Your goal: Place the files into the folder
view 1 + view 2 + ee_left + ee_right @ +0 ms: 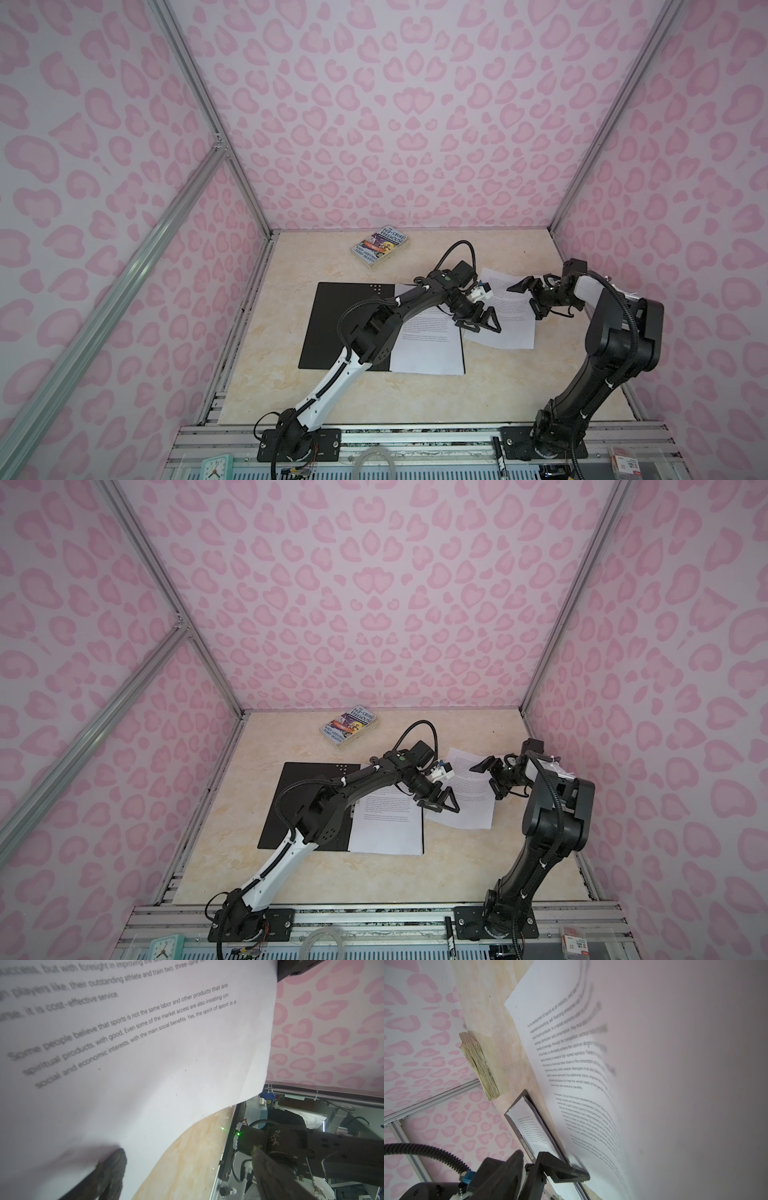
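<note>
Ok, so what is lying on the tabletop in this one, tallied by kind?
Folder: 1
Book: 1
Paper lots: 2, the stack on the folder and the loose paper beside it; the sheets in each cannot be counted
Total: 4

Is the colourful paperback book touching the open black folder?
Apart. Both top views show a strip of bare beige table between the colourful paperback book and the open black folder.

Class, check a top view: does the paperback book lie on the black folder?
No, the book lies on the table, apart from the folder.
</note>
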### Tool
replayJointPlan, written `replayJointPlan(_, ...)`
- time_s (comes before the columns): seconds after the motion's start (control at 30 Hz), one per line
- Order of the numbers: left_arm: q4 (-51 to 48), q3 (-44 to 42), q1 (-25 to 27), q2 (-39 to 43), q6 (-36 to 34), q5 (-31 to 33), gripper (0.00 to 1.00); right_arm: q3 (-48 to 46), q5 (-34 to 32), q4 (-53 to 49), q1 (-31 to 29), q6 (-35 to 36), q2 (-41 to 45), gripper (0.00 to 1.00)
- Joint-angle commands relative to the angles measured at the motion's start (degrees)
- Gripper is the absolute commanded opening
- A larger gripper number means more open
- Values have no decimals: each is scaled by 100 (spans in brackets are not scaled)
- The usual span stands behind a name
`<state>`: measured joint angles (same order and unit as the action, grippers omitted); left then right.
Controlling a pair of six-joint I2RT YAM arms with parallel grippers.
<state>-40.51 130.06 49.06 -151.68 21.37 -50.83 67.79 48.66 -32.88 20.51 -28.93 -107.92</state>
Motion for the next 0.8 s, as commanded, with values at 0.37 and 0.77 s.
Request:
replayJointPlan(0.37, -1274, -209, -39, -186, 52, 1633, 97, -107, -560, -619, 120, 403, 354, 14)
replayJointPlan(0.77, -625, 876, -392, 657, -290, 1128, 97, -363, -712, -686, 180, 302, 777, 0)
